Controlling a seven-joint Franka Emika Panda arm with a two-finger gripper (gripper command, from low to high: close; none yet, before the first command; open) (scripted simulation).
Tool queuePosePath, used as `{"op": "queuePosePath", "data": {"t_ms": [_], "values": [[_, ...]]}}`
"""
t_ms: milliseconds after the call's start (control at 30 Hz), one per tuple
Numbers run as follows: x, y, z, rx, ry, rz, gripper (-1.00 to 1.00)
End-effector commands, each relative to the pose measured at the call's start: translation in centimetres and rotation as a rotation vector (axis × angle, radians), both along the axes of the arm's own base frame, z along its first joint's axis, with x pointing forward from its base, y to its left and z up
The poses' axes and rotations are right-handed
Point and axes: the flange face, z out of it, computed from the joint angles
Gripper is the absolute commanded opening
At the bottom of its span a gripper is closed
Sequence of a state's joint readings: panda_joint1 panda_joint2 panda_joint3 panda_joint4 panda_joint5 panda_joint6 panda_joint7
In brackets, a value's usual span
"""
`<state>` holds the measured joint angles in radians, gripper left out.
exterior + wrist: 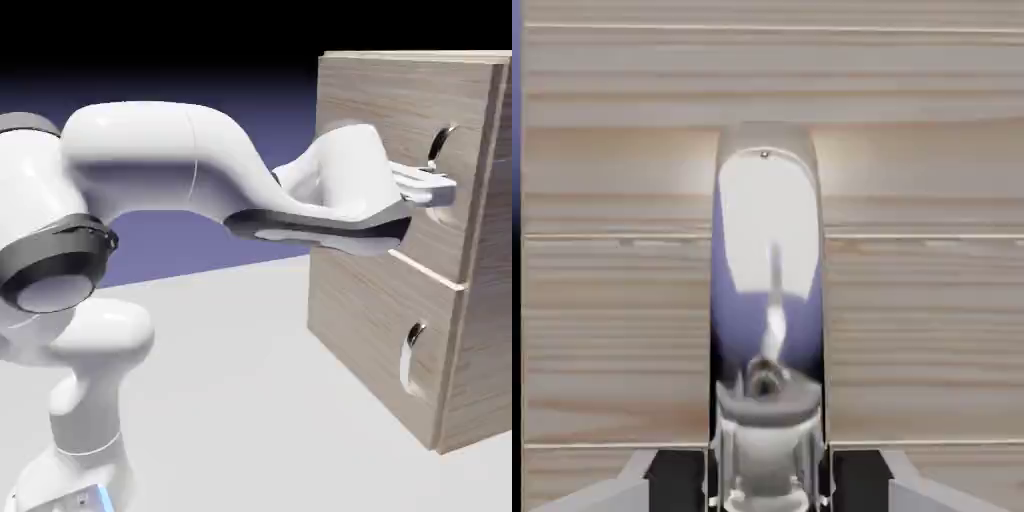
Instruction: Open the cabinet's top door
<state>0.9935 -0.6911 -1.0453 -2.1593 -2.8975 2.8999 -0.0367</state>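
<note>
The light wood-grain cabinet (478,330) stands at the right of the exterior view. Its top door (385,105) is the taller upper panel and lies flush with the front. Its curved silver handle (441,140) arcs out from the door's flat face. My gripper (440,190) reaches level from the left and is shut on the lower part of that handle. In the hand view the shiny handle (768,290) runs up the middle from between my gripper's (768,478) jaws, with the door's wood (612,330) filling the rest.
Below the top door is a shorter panel (360,320) with its own smaller silver handle (413,350). The white arm (150,170) spans from the lower left across the pale table (230,380) to the cabinet.
</note>
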Motion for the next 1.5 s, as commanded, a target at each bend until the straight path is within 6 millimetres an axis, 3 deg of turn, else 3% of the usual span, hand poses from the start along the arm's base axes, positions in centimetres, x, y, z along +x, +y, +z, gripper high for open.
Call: {"op": "queuePosePath", "data": {"t_ms": [0,333,500,933,1467], "values": [[-0.4,0.2,-0.1,0.000,0.002,-0.009,-1.00],[-3.8,1.4,0.0,-0.001,0.001,-0.084,-1.00],[-6.7,2.8,0.0,0.000,0.001,-0.152,-1.00],[-15.2,8.3,0.0,0.000,0.001,-0.366,-1.00],[-21.7,14.7,0.0,0.000,0.001,-0.560,-1.00]]}}
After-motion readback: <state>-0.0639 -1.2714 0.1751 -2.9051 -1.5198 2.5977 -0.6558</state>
